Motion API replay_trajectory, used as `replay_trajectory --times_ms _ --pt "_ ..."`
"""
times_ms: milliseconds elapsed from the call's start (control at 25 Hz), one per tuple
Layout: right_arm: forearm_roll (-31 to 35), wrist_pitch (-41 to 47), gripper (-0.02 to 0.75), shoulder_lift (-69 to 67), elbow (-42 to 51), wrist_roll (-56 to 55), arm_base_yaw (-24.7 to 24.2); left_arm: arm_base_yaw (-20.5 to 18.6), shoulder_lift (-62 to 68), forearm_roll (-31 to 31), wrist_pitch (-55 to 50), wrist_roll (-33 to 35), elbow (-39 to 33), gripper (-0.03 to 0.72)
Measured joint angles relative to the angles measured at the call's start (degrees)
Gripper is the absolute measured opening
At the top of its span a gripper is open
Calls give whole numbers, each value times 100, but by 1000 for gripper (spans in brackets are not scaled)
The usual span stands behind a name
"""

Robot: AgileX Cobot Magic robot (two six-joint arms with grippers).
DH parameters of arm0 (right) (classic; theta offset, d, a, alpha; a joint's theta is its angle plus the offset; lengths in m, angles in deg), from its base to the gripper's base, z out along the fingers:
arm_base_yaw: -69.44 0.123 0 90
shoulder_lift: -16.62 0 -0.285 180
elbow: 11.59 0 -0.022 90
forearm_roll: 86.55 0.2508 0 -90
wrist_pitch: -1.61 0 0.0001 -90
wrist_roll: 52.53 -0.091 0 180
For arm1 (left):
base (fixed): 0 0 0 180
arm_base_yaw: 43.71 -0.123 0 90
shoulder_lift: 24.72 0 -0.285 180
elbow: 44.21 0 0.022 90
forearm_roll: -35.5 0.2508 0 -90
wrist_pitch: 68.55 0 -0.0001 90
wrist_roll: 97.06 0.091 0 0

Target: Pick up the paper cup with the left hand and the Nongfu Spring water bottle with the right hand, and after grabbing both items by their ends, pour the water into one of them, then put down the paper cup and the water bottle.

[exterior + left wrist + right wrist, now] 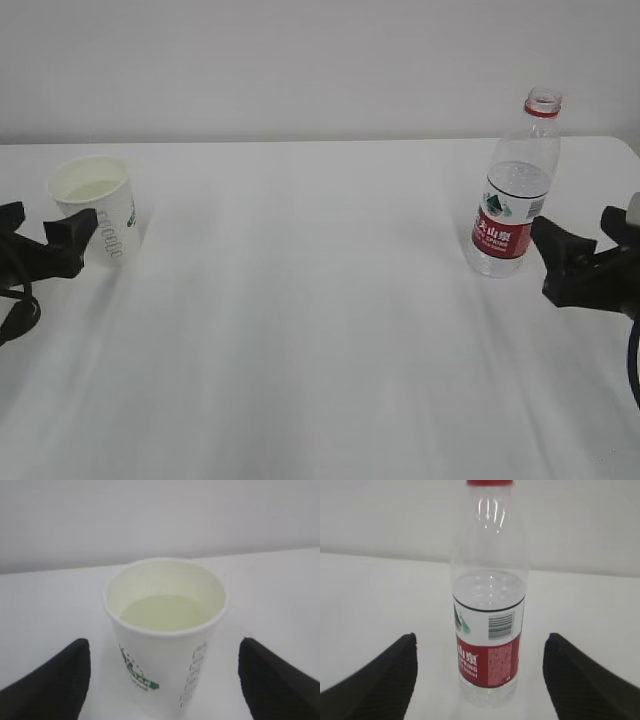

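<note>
The paper cup (pixel 95 215) stands upright at the table's far left, white with green print, and holds what looks like water (pixel 162 612) well up inside. My left gripper (pixel 40 238) is open just in front of it. In the left wrist view the cup (pixel 165 670) sits between the spread black fingers (pixel 55 680), with a gap on each side. The Nongfu Spring water bottle (pixel 515 195) stands uncapped at the right, partly filled with water (pixel 490 587). My right gripper (pixel 578 240) is open beside it, and the bottle (pixel 487 655) stands untouched beyond its fingertips (pixel 585 680).
A white table (pixel 320 330) spreads between cup and bottle. A pale wall (pixel 300 60) rises behind its far edge. The table's right far corner (pixel 628 145) lies just behind the bottle.
</note>
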Motion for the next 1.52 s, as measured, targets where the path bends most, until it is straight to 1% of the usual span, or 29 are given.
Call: replay_trajectory --times_ms 200,440,1120,1520 --pt "0 400 594 538 14 0 0 0 -461 0 0 0 0 692" --pt "0 885 593 1221 35 0 0 0 -1123 0 -365 0 -12 691" --pt "153 2644 593 3295 63 0 0 0 -3387 60 -2394 0 -58 676" --pt "194 4122 593 4595 -180 29 0 0 -4875 69 -3812 0 -58 663"
